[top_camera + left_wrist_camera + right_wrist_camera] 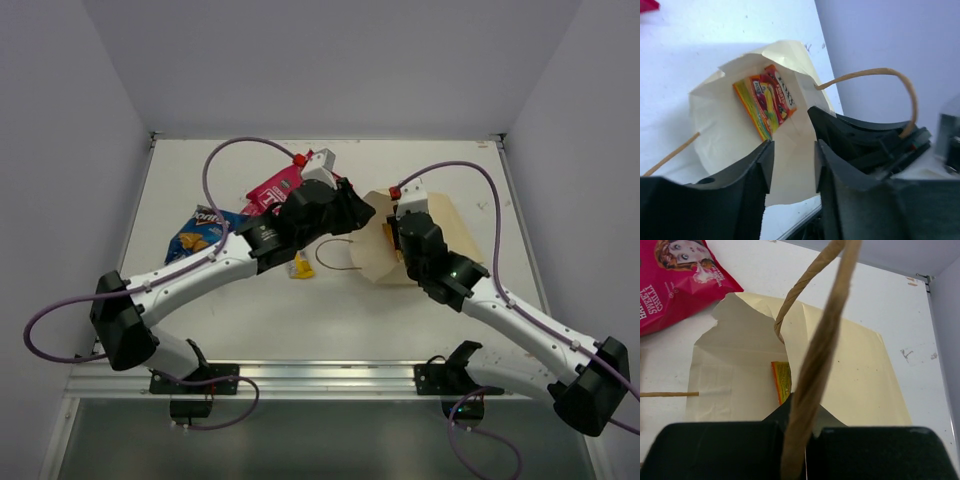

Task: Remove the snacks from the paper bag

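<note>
- The paper bag [375,250] lies on its side towards the right of the white table [300,320], with its open mouth facing the left arm.
- The right gripper [797,422] is closed tight on the paper rim of the bag's mouth. The twisted brown cord handle loops over the gripper, and the fingers hold that edge of the mouth lifted.
- The second cord handle [672,154] comes off the lower edge of the mouth and lies loose on the table.
- The left gripper [792,150] sits right at the bag's mouth. Its two black fingers are parted and nothing is clamped between them, so the pale inside of the bag shows through the gap.
- The multicoloured Fox's candy bag [767,100] is inside the paper bag. It rests against the inner wall further in than the left fingers and is not touching them.
- Three snacks are out on the table, left of the paper bag.
- The large magenta pouch [270,188] lies behind the left arm.
- The blue Doritos chip bag [200,230] is further left.
- The small yellow bar [300,266] lies just on the near side of the left arm.
</note>
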Motion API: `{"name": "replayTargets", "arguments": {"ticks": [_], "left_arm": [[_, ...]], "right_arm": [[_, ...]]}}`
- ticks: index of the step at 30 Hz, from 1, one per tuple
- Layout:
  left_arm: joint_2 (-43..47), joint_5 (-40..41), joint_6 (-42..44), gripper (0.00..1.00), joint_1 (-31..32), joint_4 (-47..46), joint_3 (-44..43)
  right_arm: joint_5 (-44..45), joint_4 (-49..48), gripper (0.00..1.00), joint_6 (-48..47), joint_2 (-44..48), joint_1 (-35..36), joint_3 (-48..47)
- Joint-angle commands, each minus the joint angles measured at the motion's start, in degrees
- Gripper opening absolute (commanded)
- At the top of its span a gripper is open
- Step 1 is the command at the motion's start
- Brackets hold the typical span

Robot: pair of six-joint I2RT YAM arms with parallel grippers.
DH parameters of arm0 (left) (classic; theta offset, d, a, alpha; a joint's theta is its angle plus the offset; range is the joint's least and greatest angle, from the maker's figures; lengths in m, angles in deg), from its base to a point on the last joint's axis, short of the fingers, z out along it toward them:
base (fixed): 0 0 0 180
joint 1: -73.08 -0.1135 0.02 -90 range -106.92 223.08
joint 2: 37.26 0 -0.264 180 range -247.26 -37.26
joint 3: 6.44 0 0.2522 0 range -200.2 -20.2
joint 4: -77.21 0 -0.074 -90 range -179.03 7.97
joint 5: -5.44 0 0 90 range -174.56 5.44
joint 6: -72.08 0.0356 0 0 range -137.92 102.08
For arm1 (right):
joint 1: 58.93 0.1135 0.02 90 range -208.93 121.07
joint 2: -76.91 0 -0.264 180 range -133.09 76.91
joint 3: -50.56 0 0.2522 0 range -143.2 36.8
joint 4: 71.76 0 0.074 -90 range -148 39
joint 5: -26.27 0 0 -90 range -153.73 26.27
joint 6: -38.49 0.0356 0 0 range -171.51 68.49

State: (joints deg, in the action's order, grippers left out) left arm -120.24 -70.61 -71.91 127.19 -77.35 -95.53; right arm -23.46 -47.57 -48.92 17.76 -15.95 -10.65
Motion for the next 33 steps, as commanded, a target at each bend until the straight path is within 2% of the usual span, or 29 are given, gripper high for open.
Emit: {"name": "replayTargets", "arguments": {"ticks": [1, 6, 7, 9, 10, 12, 22, 31, 33], "left_arm": [[-5.50, -4.71, -0.49, 0.46, 0.12, -2.35, 1.68], [-11.93, -8.24, -2.16, 0.63, 0.30, -3.07, -0.78], [-13.25, -8.68, -2.51, 0.72, 0.56, -3.50, -0.87], [-14.22, -9.38, -3.83, 0.82, 0.56, -3.77, -0.70], [-15.01, -9.30, -4.18, 0.91, 0.65, -3.86, -0.61], [-15.28, -8.42, -5.67, 0.99, 0.74, -3.86, 0.35], [-18.62, -5.61, -14.99, 1.00, 0.91, -8.61, 3.88], [-21.70, 0.45, -17.02, 1.00, 2.49, -9.92, 4.31], [-20.91, 1.24, -17.11, 1.00, 2.58, -13.24, 5.89]], "right_arm": [[-4.83, -1.74, 0.00, -0.21, 2.81, -0.27, 0.15], [-9.07, -3.66, 0.00, -4.41, 4.22, -0.18, 0.86], [-9.68, -4.02, 0.00, -5.22, 4.31, -0.18, 1.03], [-10.83, -5.33, 0.00, -7.15, 4.31, -0.18, 1.21], [-10.92, -5.69, 0.00, -7.77, 4.05, -0.18, 1.30], [-11.44, -6.22, 0.00, -9.43, 3.26, -0.18, 0.77], [-15.22, -4.81, 0.00, -8.22, 1.24, -0.09, -2.30], [-15.05, -3.05, 0.00, -1.55, 0.36, 0.08, -4.59], [-15.13, -2.70, 0.00, -0.31, -0.08, 0.08, -5.03]]}}
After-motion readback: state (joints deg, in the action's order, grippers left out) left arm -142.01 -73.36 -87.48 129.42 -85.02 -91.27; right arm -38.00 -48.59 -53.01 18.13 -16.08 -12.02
